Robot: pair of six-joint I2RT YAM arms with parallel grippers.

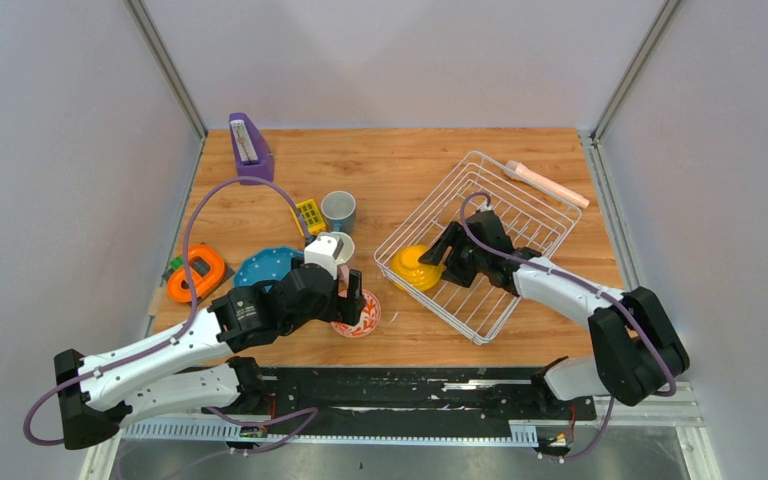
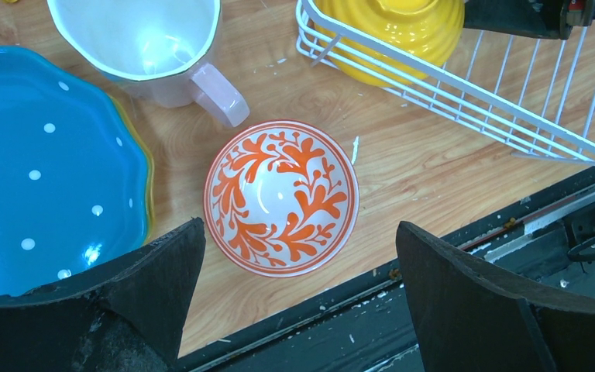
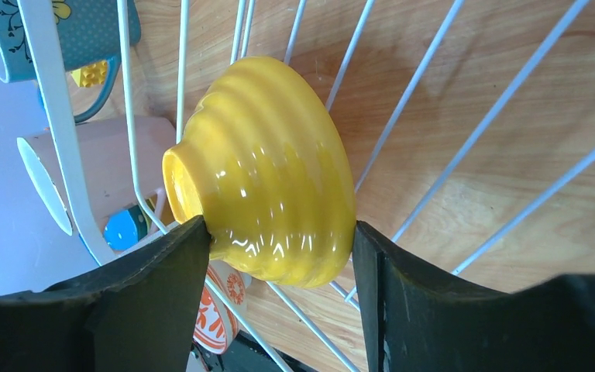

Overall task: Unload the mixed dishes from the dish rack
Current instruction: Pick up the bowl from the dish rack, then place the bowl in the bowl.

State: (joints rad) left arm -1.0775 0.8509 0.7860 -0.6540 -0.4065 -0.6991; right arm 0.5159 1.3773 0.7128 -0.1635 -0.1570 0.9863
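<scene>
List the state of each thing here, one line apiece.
yellow bowl, in rack, tipped, gripped by right gripper
rack, holds only the yellow bowl
patterned bowl, upright on table, free
pink mug, upright on table
blue mug, upright on table
blue plate, flat on table
left gripper, open, empty
right gripper, shut on yellow bowl

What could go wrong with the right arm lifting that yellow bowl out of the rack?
The jaws pinch the bowl on its glossy, tapering sides, so it may slip free. It leans against the corner wires of the rack; a lift could snag them and drag the rack. The mug and cup sit just outside that corner and might get knocked.
</scene>
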